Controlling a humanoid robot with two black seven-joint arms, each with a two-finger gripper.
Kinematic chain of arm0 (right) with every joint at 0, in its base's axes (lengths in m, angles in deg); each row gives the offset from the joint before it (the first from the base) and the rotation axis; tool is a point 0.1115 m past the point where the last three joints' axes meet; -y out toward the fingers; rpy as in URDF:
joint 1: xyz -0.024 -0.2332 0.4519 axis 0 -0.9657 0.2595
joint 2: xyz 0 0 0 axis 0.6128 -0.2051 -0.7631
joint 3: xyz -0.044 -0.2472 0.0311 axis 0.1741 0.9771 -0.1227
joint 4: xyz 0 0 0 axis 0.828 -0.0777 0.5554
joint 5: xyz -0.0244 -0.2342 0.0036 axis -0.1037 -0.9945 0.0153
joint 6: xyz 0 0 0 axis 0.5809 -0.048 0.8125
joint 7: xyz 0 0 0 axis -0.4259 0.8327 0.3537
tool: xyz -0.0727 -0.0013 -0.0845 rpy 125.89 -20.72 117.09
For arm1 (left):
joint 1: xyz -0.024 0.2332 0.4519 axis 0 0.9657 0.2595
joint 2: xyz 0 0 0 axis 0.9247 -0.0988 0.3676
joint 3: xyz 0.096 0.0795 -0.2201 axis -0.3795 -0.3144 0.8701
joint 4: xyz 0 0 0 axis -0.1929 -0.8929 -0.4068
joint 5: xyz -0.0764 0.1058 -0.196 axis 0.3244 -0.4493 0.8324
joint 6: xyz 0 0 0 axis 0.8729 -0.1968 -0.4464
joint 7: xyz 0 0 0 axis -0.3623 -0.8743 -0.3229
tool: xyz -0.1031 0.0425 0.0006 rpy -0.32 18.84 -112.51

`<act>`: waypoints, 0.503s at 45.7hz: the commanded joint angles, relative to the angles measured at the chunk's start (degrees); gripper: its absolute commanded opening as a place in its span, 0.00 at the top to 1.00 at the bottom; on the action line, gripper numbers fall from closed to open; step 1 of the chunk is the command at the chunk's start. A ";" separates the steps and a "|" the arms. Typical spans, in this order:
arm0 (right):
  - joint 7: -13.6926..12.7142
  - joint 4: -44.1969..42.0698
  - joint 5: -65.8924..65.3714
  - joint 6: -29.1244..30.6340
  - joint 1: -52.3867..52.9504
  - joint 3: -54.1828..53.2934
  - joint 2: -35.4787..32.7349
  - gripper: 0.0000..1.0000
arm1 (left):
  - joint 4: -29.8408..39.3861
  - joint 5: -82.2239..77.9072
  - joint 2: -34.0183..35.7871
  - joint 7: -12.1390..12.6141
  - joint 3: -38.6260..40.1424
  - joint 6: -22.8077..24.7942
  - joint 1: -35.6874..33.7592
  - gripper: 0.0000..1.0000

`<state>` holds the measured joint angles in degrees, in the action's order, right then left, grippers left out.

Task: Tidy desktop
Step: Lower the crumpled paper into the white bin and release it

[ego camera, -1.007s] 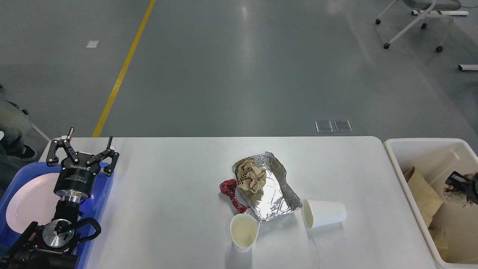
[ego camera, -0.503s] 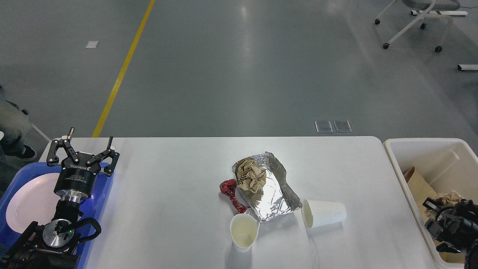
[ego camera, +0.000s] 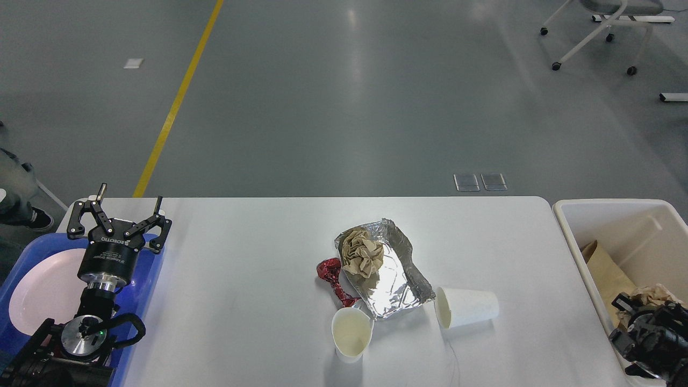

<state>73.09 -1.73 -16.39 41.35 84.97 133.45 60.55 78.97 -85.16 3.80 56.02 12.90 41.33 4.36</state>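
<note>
**Left jaws spread, right jaws unclear, litter in the middle**

The left gripper [ego camera: 119, 215] has its jaws spread wide and holds nothing; it hangs over the blue tray [ego camera: 148, 279] at 9 o'clock. The right gripper [ego camera: 637, 317], at 4 o'clock over the cream bin [ego camera: 570, 226], is dark and seen end-on, so I cannot tell its state.

The desktop [ego camera: 242, 301] fills the lower half. At its centre lie a foil sheet [ego camera: 395, 279] with crumpled brown paper [ego camera: 363, 252], a red wrapper [ego camera: 330, 274] and two paper cups [ego camera: 352, 333], one [ego camera: 466, 306] on its side.

Risk, I think: the lying cup may roll away if one finger touches it first, and the thin foil may slip or drop its paper.
</note>
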 commanded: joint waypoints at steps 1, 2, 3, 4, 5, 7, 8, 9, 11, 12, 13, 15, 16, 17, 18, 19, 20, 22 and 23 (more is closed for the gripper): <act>0.08 0.10 0.00 -2.52 -0.15 0.23 -0.15 0.00 | 0.00 -0.02 0.00 0.01 0.00 0.00 0.00 0.04; 0.08 0.10 0.00 -3.14 -0.24 0.14 -0.15 0.00 | 0.00 -0.02 0.00 0.01 0.00 0.00 0.00 0.04; 0.08 0.10 0.00 -3.93 -0.24 0.06 -0.06 0.00 | 0.00 -0.02 0.00 0.01 0.00 0.00 0.00 0.04; 0.08 0.10 0.00 -4.19 -0.24 0.05 -0.06 0.00 | 0.00 -0.02 0.00 0.01 0.00 0.00 0.00 0.04; 0.08 0.10 0.00 -4.20 -0.24 0.05 -0.06 0.00 | 0.00 -0.02 0.00 0.01 0.00 0.00 0.00 0.04; 0.08 0.19 0.00 -4.20 -0.24 -0.03 -0.06 0.00 | 0.00 -0.02 0.00 0.01 0.00 0.00 0.00 0.04; 0.08 0.27 0.00 -4.20 -0.33 -0.03 -0.06 0.00 | 0.00 -0.02 0.00 0.01 0.00 0.00 0.00 0.04; 0.08 0.27 0.00 -4.20 -0.33 -0.03 -0.06 0.00 | 0.00 -0.02 0.00 0.01 0.00 0.00 0.00 0.04; 0.08 0.27 0.00 -4.20 -0.24 0.05 -0.06 0.00 | 0.00 -0.02 0.00 0.01 0.00 0.00 0.00 0.04; 0.08 0.27 0.00 -4.20 -0.24 0.05 -0.06 0.00 | 0.00 -0.02 0.00 0.01 0.00 0.00 0.00 0.04; 0.08 0.27 0.00 -4.20 -0.33 0.05 -0.06 0.00 | 0.00 -0.02 0.00 0.01 0.00 0.00 0.00 0.04; 0.17 0.45 0.00 -4.20 -0.24 0.05 -0.15 0.00 | 0.00 -0.02 0.00 0.01 0.00 0.00 0.00 0.04; 0.17 0.45 -0.09 -4.20 -0.24 0.05 -0.24 0.00 | 0.00 -0.02 0.00 0.01 0.00 0.00 0.00 0.04; 0.17 0.45 -0.18 -4.20 -0.24 0.05 -0.24 0.00 | 0.00 -0.02 0.00 0.01 0.00 0.00 0.00 0.04; 0.17 0.54 -0.26 -4.20 -0.15 0.05 -0.24 0.00 | 0.00 -0.02 0.00 0.01 0.00 0.00 0.00 0.04; 0.17 0.62 -0.35 -4.11 -0.15 0.05 -0.24 0.00 | 0.00 -0.02 0.00 0.01 0.00 0.00 0.00 0.04; 0.17 0.62 -0.61 -4.02 -0.15 0.05 -0.33 0.00 | 0.00 -0.02 0.00 0.01 0.00 0.00 0.00 0.04; 0.25 0.71 -0.70 -3.93 -0.07 0.05 -0.42 0.00 | 0.00 -0.02 0.00 0.01 0.00 0.00 0.00 0.04; 0.25 0.80 -0.70 -3.85 -0.07 0.05 -0.42 0.00 | 0.00 -0.02 0.00 0.01 0.00 0.00 0.00 0.04</act>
<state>73.26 -1.16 -16.73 37.18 84.75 133.50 60.32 78.97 -85.16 3.80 56.02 12.90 41.33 4.36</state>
